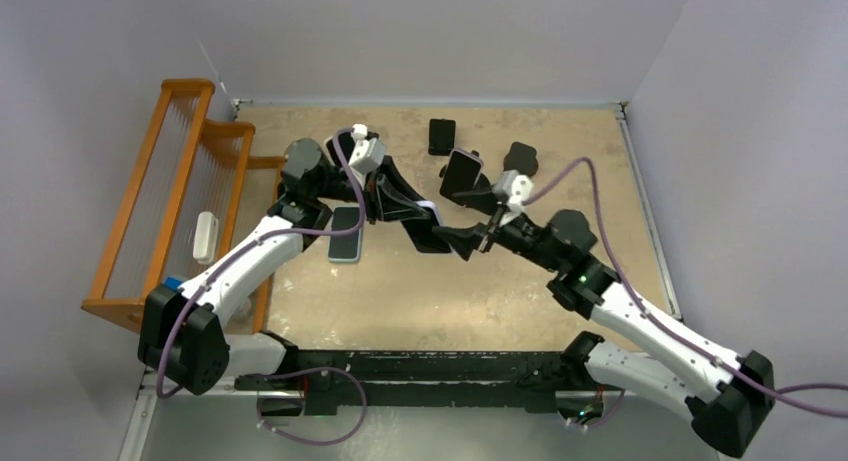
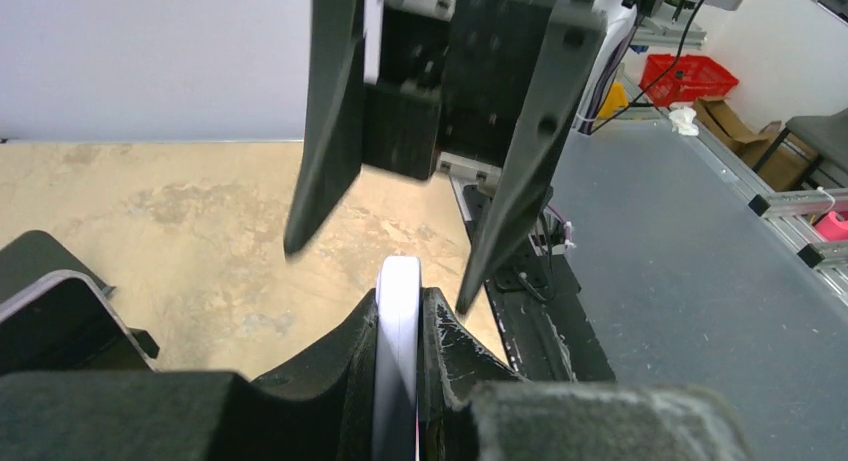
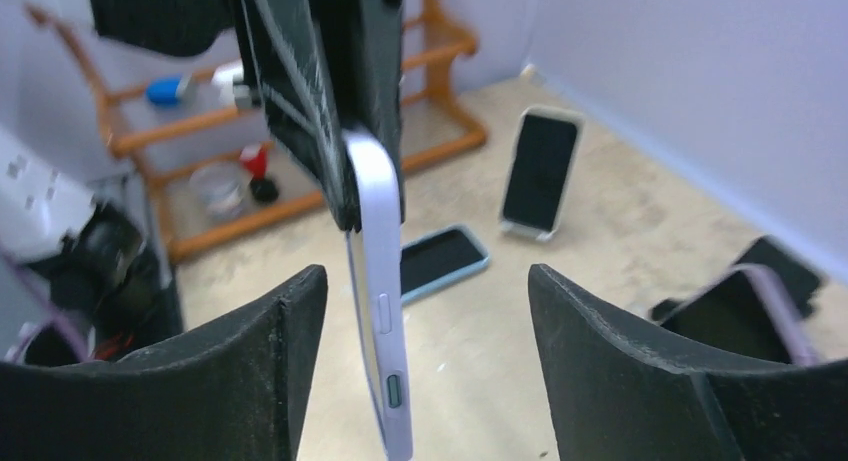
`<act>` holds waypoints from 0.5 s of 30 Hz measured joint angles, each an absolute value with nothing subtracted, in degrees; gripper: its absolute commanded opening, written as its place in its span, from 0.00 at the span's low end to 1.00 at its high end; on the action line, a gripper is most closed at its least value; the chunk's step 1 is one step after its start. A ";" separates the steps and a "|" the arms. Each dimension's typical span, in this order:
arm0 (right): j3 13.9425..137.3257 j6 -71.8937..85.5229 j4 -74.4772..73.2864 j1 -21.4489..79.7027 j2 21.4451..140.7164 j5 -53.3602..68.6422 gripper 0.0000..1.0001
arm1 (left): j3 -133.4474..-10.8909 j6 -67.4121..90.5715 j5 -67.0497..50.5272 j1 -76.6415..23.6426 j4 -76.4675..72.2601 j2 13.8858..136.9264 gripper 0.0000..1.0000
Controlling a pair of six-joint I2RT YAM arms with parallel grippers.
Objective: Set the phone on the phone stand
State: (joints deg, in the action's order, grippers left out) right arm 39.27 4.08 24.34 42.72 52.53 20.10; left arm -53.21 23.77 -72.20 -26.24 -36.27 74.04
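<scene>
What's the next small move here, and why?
Probably back the right gripper straight away from the phone: its jaws stand open on either side without touching, while the left gripper is clamped on the phone's edge.

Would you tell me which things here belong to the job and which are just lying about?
Job: lavender phone, clamped in the left gripper; open right gripper around it; empty-looking black stand.
Lying about: blue-cased phone flat on the table; propped phone; orange rack.

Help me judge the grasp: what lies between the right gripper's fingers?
The lavender phone, edge-on, clamped by the left gripper; the open right gripper stands clear. Right wrist view.
</scene>
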 measured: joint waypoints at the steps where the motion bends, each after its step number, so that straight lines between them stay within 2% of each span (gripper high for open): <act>1: 38.92 4.05 25.34 42.72 50.11 17.41 0.80 | -55.53 20.60 -72.51 -26.13 -31.48 74.04 0.00; 8: 36.14 4.10 32.60 42.70 38.96 4.60 0.81 | -65.69 9.41 -74.89 -22.92 -13.93 76.31 0.00; 15: 34.89 5.19 38.28 42.57 39.20 -0.97 0.81 | -90.80 -4.19 -76.99 -20.67 5.85 89.54 0.00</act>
State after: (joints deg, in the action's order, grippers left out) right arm 34.89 5.19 38.28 42.57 39.20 -0.97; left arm -90.80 -4.19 -76.99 -20.67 5.85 89.54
